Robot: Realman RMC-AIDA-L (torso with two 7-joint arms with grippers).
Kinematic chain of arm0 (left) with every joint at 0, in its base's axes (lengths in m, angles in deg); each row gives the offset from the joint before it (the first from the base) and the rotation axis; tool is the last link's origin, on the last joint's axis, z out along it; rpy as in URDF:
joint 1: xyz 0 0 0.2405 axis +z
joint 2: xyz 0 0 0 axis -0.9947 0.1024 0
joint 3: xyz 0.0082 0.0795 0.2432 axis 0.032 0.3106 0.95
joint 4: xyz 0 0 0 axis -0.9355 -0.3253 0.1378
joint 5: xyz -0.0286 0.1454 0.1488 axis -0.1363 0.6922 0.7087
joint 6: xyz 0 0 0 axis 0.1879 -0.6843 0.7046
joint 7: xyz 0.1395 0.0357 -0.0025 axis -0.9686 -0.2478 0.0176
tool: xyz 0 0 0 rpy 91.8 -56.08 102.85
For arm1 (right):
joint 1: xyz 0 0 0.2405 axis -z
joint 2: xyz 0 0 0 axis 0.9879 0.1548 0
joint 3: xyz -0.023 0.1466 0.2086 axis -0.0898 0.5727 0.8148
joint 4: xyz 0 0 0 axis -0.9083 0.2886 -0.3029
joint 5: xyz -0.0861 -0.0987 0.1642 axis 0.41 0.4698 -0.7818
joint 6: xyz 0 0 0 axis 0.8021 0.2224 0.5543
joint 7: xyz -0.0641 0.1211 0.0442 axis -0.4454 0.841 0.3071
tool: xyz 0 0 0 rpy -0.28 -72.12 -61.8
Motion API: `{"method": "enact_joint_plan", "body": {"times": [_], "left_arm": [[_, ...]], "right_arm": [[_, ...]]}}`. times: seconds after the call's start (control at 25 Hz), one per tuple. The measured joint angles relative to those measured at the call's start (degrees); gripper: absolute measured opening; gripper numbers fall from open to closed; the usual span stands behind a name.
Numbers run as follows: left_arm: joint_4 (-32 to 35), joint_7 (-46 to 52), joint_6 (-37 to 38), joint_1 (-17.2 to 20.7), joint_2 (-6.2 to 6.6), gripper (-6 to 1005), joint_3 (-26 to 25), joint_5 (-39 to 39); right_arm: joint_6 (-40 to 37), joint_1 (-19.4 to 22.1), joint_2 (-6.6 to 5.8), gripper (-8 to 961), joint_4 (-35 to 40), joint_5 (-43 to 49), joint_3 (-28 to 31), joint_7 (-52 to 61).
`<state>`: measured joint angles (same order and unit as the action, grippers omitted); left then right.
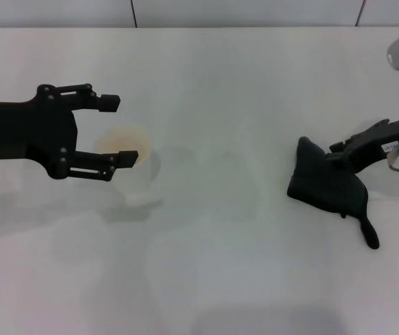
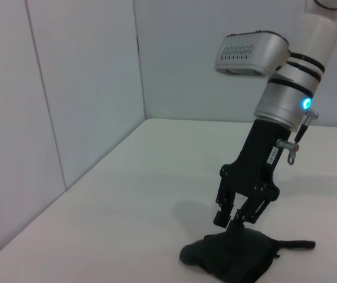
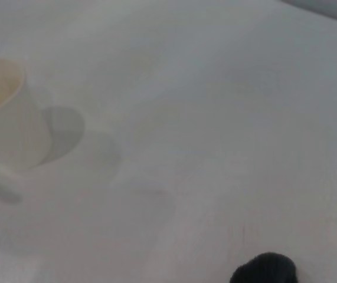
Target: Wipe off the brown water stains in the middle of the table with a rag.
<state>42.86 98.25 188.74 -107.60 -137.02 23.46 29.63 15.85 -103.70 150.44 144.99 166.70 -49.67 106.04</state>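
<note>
The dark charcoal, lumpy soft rag (image 1: 328,183) is lying on the large, plain white, slightly glossy counter (image 1: 213,279) toward its right edge, and the right pincer (image 1: 335,155) is bearing down on the rag's upper part from the right-edge side. In the left wrist view this pincer (image 2: 234,221) is standing almost upright over the cloth (image 2: 230,254), its fingers drawn close together with their tips at or in the fabric; whether they are actually pinching a fold I cannot tell.

The rag's long axis is running roughly from the counter's far side toward its near side, slanting slightly to the right edge. Its bulky body is sitting at the far end, and its thin tail-like strip (image 1: 368,232) is pointing toward the near right corner, away from the middle.

No orange-brown stains are showing clearly in any view; the middle of the counter is only showing faint pale smears. As I judge it, the coming move is turning on this: the stained patch should be lying from the right pincer toward the left edge, across open surface, so the rag would be dragged broadside rather than lengthwise.

The right arm is plainly the nearer one. The left pincer (image 1: 119,130) is hovering near the left edge with its fingers spread wide and holding nothing, above a small white cup with a tan-tinted rim (image 1: 131,157), well apart from the rag.
</note>
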Motion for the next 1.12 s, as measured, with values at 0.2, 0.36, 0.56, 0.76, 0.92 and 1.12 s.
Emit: {"method": "enact_joint_plan", "body": {"times": [0.2, 0.36, 0.56, 0.76, 0.92, 1.12], "left_arm": [[0.0, 0.0, 0.0, 0.0, 0.00, 884, 0.0, -0.3], [0.0, 0.0, 0.0, 0.2, 0.00, 884, 0.0, -1.8], [0.1, 0.3, 0.1, 0.3, 0.00, 884, 0.0, -3.2], [0.0, 0.4, 0.3, 1.9, 0.02, 884, 0.0, -4.9], [-0.2, 0.3, 1.4, 3.6, 0.17, 884, 0.0, -7.3], [-0.6, 0.5, 3.2, 5.5, 0.04, 884, 0.2, -8.7]], "right_arm": [[-0.9, 0.8, 0.02, 379, 0.2, -2.4, 2.4, -3.0], [-3.1, 2.2, 0.03, 465, 0.4, -7.2, 5.6, -8.5], [-7.5, 4.6, 0.04, 573, -1.9, -17.8, 11.1, -20.0], [-14.5, 6.5, 0.00, 644, -4.3, -27.3, 14.6, -31.8], [-16.5, 7.9, -0.05, 663, -4.5, -29.8, 15.0, -37.5], [-16.5, 8.1, -0.06, 659, -6.1, -29.6, 15.1, -40.5]]}}
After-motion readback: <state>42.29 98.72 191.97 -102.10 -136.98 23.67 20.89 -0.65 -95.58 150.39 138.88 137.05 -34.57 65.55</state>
